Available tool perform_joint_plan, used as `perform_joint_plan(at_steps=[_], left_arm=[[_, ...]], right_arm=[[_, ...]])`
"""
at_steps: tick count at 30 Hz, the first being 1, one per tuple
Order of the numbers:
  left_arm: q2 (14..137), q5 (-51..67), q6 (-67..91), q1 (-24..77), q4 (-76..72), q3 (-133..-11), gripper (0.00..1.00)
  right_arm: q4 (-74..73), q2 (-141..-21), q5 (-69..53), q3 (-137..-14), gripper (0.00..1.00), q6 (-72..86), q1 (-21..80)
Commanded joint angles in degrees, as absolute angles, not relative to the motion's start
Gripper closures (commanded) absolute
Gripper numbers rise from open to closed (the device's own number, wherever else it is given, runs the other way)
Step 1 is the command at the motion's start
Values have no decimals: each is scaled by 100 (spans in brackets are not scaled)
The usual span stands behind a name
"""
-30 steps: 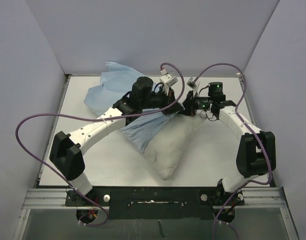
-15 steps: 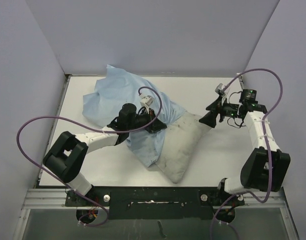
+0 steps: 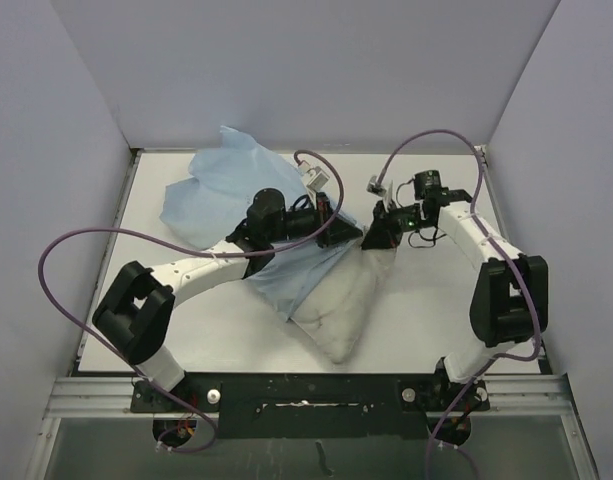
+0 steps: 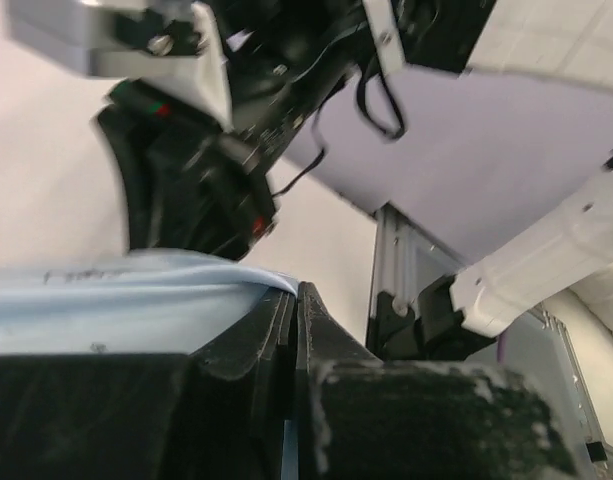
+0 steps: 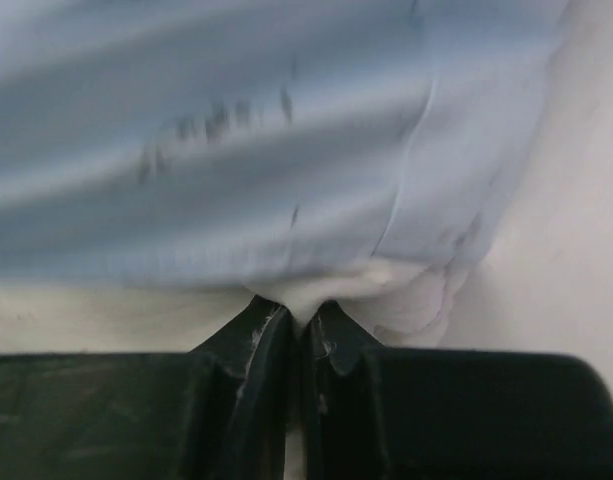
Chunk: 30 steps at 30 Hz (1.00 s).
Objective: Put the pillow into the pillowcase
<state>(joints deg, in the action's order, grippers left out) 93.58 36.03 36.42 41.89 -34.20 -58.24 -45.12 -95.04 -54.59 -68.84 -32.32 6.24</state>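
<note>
Since half a second ago the left gripper (image 3: 344, 232) has slid rightward and a little toward the back wall. The right gripper (image 3: 374, 235) has swung in from the right side of the table (image 3: 436, 310), so the two now sit just beside each other near the middle. At the left and back of the table the pillowcase (image 3: 221, 190) lies in a loose, rumpled heap with its far corner peaked up. From there it runs rightward and forward under the left arm as a flatter sheet laid over the upper part of the pillow (image 3: 338, 305). The pillow lies on a slant, one pointed corner toward the near edge and the opposite end up by the grippers; only its nearer half shows bare, less of it than before. A purple cable (image 3: 61, 260) loops wide off the left arm. In the left wrist view the black fingers (image 4: 254, 345) are pressed together with almost no gap. Light-blue cloth reaches their tips and a sliver of blue shows between them lower down, so they have the pillowcase edge pinched. In the right wrist view that gripper's fingers (image 5: 248, 345) are likewise closed tight, nipping a small tuck of off-white pillow fabric at a corner, with the blue cloth draped right over it and table surface showing to the right.
</note>
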Motion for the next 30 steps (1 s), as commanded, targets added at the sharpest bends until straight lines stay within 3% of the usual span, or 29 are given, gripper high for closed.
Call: perform_joint_plan(at_steps=[1, 5, 8, 12, 15, 18, 22, 30], left_arm=[[9180, 4426, 3966, 4372, -4096, -6838, 100], [8078, 3963, 3261, 4290, -3369, -5696, 100], [7525, 3133, 2750, 4300, -2776, -4491, 100], [7102, 2288, 2537, 4294, -2177, -3415, 65], [6348, 1754, 2329, 4291, -1171, -3314, 41], [5569, 1252, 2059, 4264, -51, -3841, 31], [5501, 525, 1968, 4271, 1080, -5262, 27], [8293, 120, 1037, 4324, 2302, -7714, 26]], right_arm=[[-2344, -8494, -5731, -8270, 100, -1817, 1127], [-2027, -8253, -5680, -8518, 100, -1967, 1155], [-1934, -8007, -5418, -7439, 100, -2893, 1206], [-2027, -7698, -5111, -6067, 100, -4157, 1388], [-2342, -7334, -5259, -5533, 100, -5016, 1389], [-2372, -7032, -5640, -5120, 99, -5541, 1396], [-2356, -6858, -6128, -4724, 99, -6058, 1399], [-2192, -6799, -6286, -4640, 100, -5894, 1385]])
